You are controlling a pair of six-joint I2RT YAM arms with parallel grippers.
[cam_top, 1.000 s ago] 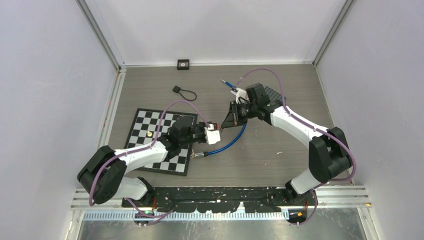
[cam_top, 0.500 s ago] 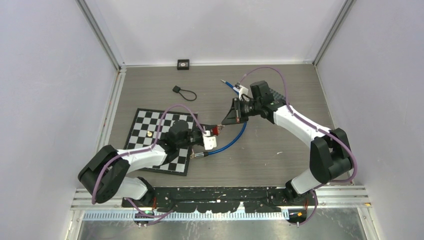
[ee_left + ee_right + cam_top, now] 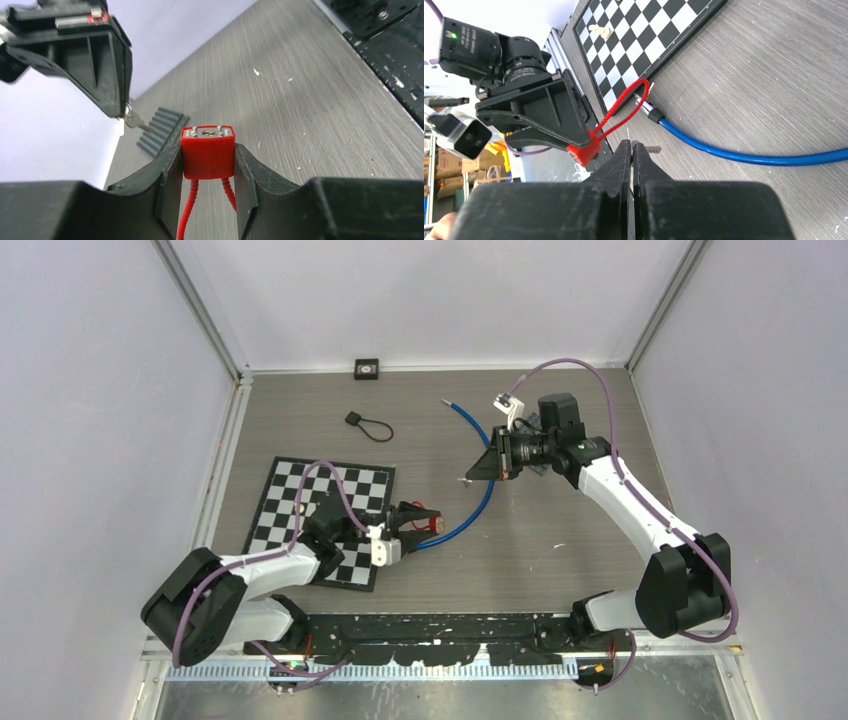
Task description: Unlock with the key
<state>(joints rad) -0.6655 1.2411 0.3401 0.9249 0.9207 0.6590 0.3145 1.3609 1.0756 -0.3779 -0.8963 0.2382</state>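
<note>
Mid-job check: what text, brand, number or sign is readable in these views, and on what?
No text can be read in any view.
red padlock: tiny marks on its top face, too small to read.
key: no legible stamp.
black square pad: round mark, too small to read.
cardboard boxes: any print is blurred.

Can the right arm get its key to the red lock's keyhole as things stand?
Probably yes: the left gripper holds the red lock keyhole-end outward, and nothing stands between it and the key pinched in the right gripper.
</note>
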